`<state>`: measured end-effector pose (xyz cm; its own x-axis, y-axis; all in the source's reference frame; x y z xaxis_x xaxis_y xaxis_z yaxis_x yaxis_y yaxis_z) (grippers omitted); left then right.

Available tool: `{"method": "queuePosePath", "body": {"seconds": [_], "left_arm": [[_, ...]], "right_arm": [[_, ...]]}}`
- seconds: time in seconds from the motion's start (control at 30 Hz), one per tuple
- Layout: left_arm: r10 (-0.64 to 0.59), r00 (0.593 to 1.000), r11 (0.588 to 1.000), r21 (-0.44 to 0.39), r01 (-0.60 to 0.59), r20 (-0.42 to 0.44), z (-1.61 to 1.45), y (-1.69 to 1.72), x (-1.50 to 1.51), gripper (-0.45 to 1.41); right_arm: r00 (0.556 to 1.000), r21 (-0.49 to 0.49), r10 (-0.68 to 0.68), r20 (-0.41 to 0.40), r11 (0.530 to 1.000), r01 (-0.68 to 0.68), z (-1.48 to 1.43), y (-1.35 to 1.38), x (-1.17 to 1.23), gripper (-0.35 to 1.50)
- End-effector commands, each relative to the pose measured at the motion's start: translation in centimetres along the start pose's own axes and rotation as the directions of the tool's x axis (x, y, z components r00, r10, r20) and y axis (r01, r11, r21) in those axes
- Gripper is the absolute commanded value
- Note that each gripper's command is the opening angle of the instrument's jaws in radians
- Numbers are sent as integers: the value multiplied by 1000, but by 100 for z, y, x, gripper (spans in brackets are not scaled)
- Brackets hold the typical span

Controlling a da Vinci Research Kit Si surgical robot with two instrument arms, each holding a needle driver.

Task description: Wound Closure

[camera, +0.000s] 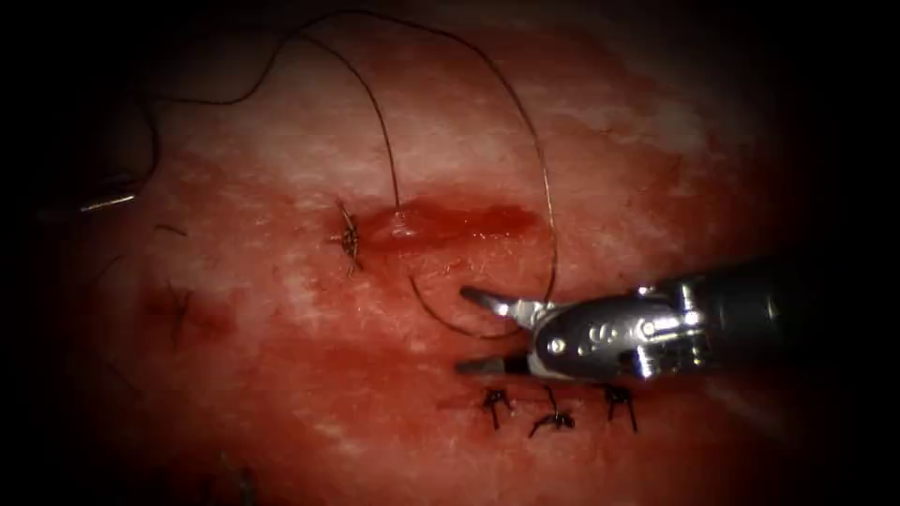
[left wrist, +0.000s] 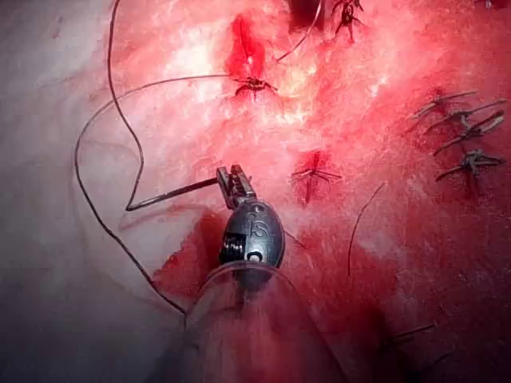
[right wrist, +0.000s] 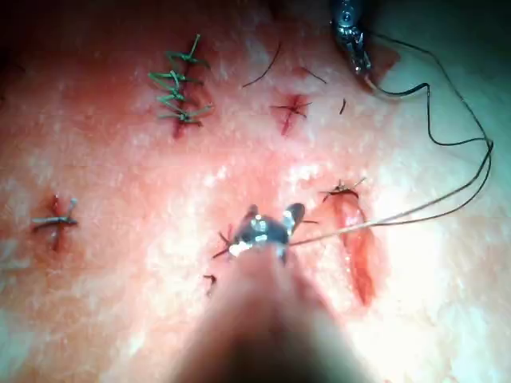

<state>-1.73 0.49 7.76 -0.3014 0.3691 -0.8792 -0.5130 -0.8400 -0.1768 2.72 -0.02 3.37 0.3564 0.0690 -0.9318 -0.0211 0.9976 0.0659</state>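
Two needle drivers work over the tissue (camera: 309, 159). The right tool (camera: 478, 333) enters from the tissue's right edge and sits below the cut (camera: 450, 220), its jaws spread apart and holding nothing; the thread (camera: 548, 234) passes just beside its upper jaw. The left tool (left wrist: 233, 182) has its jaws clamped on the curved needle (left wrist: 172, 194) at one end of its curve. The needle lies free above the surface, outside the tissue, near the tissue's left edge (camera: 108, 200). Thread runs from the needle in a wide loop across the tissue to the cut, where it enters beside a knotted stitch (camera: 349, 239) at the cut's left end. Three finished stitches (camera: 553, 412) lie in a row just below the right tool.
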Motion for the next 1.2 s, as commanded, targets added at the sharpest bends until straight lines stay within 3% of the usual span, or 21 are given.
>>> {"method": "queuePosePath", "body": {"seconds": [0.03, 0.2, 0.3, 0.43, 0.57, 0.77, 0.8, 0.87, 0.9, 0.97, 1.03, 1.2], "left_arm": [[-3, 1000, 1000, -3, 3, 2, 2, 9, -7, -45], [-2, 1000, 1000, -4, 2, 2, 1, 8, -8, -45], [-2, 1000, 1000, -5, 2, 1, 0, 7, -8, -45], [-2, 1000, 1000, -5, 2, 1, 0, 7, -8, -45], [-2, 1000, 1000, -5, 2, 1, 0, 7, -8, -45], [-2, 1000, 1000, -4, 2, 1, 1, 8, -8, -45], [-8, 1000, 1000, -4, 8, 1, 1, 8, -8, -45], [-7, 1000, 1000, -3, 7, 1, 1, 8, -8, -45], [-7, 1000, 1000, -2, 7, 1, 1, 9, -9, -45], [-7, 1000, 1000, -2, 7, 1, 2, 9, -9, -45], [-7, 1000, 1000, -4, 7, 0, 2, 10, -9, -45], [-6, 1000, 1000, -5, 6, 3, 2, 10, -9, -45]], "right_arm": [[997, -12, 21, -69, 1000, -21, -15, 3, 16, 130], [992, -22, 32, -120, 999, -35, -42, 15, 16, 128], [992, -24, 30, -120, 999, -34, -60, 21, -3, 126], [993, -26, 25, -116, 999, -28, -59, 23, -23, 125], [998, -4, 2, -61, 1000, -3, -22, 21, -54, 126], [999, 18, -15, -34, 1000, 16, 28, 15, -67, 126], [999, 20, -21, -38, 1000, 22, 48, 14, -72, 126], [999, 23, -25, -40, 999, 25, 56, 13, -75, 126], [998, 28, -50, -36, 998, 51, 75, 12, -87, 126], [997, 32, -63, -33, 997, 64, 82, 11, -93, 126], [995, 60, -104, -9, 993, 104, 99, 11, -114, 126], [990, 78, -140, 26, 987, 138, 107, 14, -139, 126]]}}
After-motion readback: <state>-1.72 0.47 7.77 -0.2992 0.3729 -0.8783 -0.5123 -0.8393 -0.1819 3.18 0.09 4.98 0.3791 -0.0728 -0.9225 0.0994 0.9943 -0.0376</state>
